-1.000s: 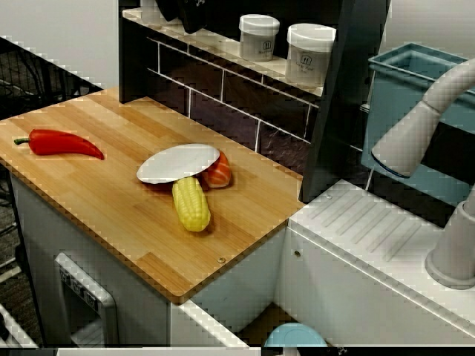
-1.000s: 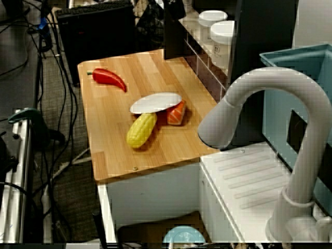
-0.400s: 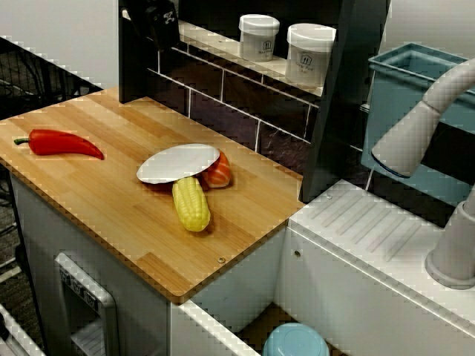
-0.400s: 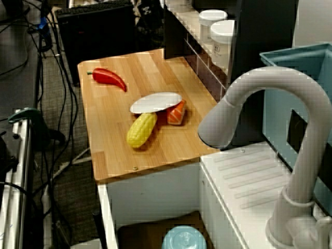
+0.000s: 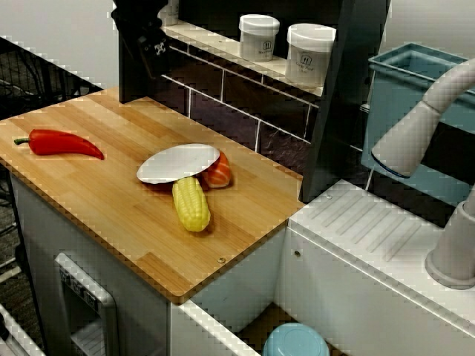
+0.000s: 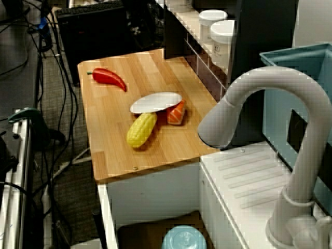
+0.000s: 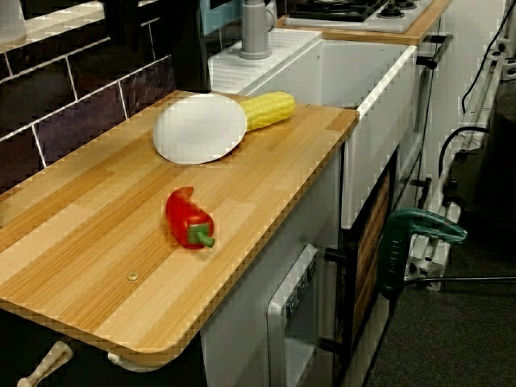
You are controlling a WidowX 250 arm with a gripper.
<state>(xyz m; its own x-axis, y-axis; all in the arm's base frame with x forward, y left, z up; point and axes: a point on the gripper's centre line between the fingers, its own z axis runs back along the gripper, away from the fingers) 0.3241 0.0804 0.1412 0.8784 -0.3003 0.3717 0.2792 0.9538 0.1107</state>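
Wooden counter (image 5: 111, 215), with the white plate (image 5: 179, 163) taken as the landmark throughout.

**Pincer.** In the high front view my pincer (image 5: 152, 50) hangs in the air behind and to the left of the plate. It is well apart from the plate, near the back corner of the counter, in front of the dark shelf post (image 5: 133, 81). In the view from the sink side, the pincer (image 6: 136, 31) appears beyond the plate. Its dark body merges with the dark background in both views. I cannot tell how far my fingers stand apart, but they hold nothing.

**Nearest things.** The red pepper (image 5: 59, 142) lies flat on the wood, left of the plate and well apart from it, touching nothing else. The low view from the counter's end shows the same pepper (image 7: 189, 219) in front of the plate (image 7: 200, 127).

**Around the plate.**
- **Corn:** the plate sits tilted, its rim lying over one end of the yellow corn cob (image 5: 191, 204).
- **Orange piece:** the orange food piece (image 5: 217, 172) touches the plate's right edge.
- **Jars:** two white jars (image 5: 258, 37) stand on the shelf behind the plate.
- **Faucet and bin:** the grey faucet (image 5: 415, 133) and the teal bin (image 5: 404, 89) stand far to the plate's right.
- **Bowl:** a pale blue bowl (image 5: 297, 343) sits below counter level, right of the plate.
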